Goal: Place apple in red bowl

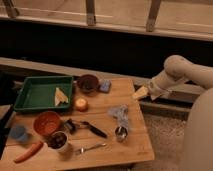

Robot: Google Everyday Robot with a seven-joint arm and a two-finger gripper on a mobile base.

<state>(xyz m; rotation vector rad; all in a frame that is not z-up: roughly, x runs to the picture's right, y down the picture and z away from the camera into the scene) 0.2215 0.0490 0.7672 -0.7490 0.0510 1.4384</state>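
Wooden table (135, 145); white arm (180, 70) extends from the right, elbow bent, forearm angled down-left. The end effector (141, 92) is at the table's far-right edge, well apart from all items, cannot tell if wide or narrow. Green tray (35, 95) far left, red bowl (47, 123) near left, apple (80, 104) mid-table just right of the tray, near side of the maroon bowl (88, 83), not in the red bowl.

The gripper (141, 93) hangs past the right edge of the table (131, 144). From there bare wood runs left to the apple (80, 104). The red bowl (47, 123) is open from above; a black-handled tool (90, 129) and white cup (58, 141) crowd its right and near sides.
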